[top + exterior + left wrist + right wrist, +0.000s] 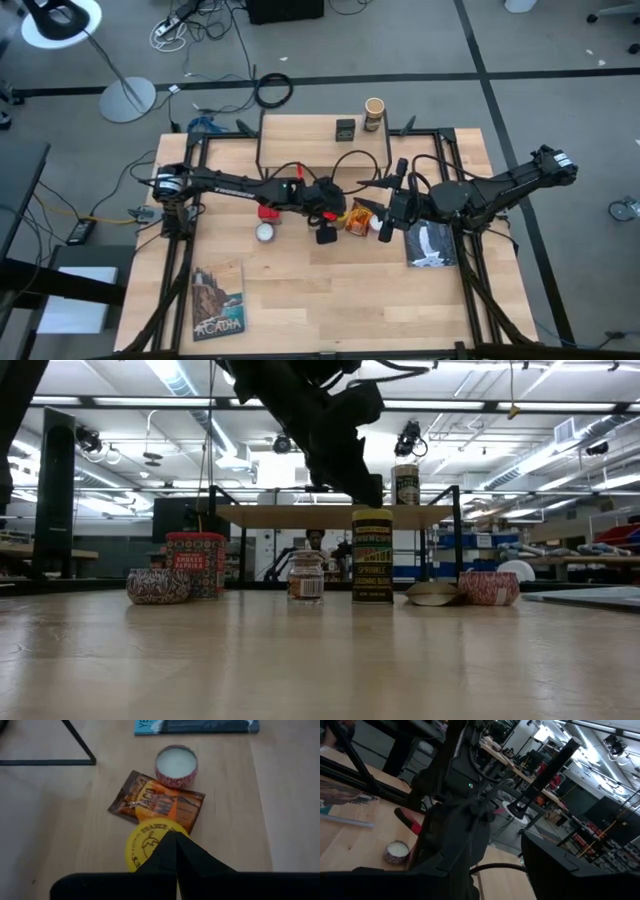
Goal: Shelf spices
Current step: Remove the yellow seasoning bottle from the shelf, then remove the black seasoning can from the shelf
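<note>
Both arms meet mid-table; two spices are already up on the shelf (pixel 300 125).

Table (pixel 330 310) carries the black-legged shelf at its far edge, with a tan cylindrical jar (pixel 374 113) and a dark tin (pixel 345 127) on the plank. Left gripper (pixel 176 851) hangs with fingers pressed together, holding nothing, just above the yellow jar's (pixel 145 844) top. Right gripper (pixel 386 222) sits just beside it; grip: cannot tell. Orange packet (pixel 157 803) lies flat, touching the yellow jar. Red tin (pixel 195 564) stands well apart.
</note>
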Controlling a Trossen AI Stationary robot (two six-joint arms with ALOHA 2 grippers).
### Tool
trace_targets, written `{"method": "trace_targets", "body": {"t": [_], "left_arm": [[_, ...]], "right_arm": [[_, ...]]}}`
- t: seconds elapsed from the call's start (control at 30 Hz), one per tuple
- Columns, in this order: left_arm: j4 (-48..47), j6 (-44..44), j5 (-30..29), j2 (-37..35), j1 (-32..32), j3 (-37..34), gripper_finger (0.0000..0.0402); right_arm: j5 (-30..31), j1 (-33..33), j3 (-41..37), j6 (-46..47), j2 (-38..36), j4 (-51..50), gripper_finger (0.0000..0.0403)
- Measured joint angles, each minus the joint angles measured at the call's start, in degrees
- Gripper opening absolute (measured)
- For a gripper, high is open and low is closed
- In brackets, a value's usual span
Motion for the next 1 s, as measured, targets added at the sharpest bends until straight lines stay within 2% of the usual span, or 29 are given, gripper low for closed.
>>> {"method": "trace_targets", "body": {"t": [0.3, 0.5, 0.8, 1.0], "left_arm": [[-0.34, 5.47, -7.66, -10.06, -0.64, 5.03, 0.0000], [-0.44, 9.38, -12.95, -21.62, -0.64, 5.56, 0.0000], [-14.17, 8.40, -18.26, -35.50, -0.64, 5.56, 0.0009], [-28.33, 4.46, -30.20, -37.29, -0.45, 5.14, 0.0075]], "right_arm": [[0.00, 0.02, 0.00, 0.05, 0.00, 0.43, 0.0173], [0.00, 0.02, 0.00, 0.37, 0.00, 0.20, 0.0173], [-0.03, -0.85, -0.02, 5.11, 0.04, -0.73, 0.0173], [0.02, -5.08, -0.02, 6.68, 0.13, -2.41, 0.0173]]}}
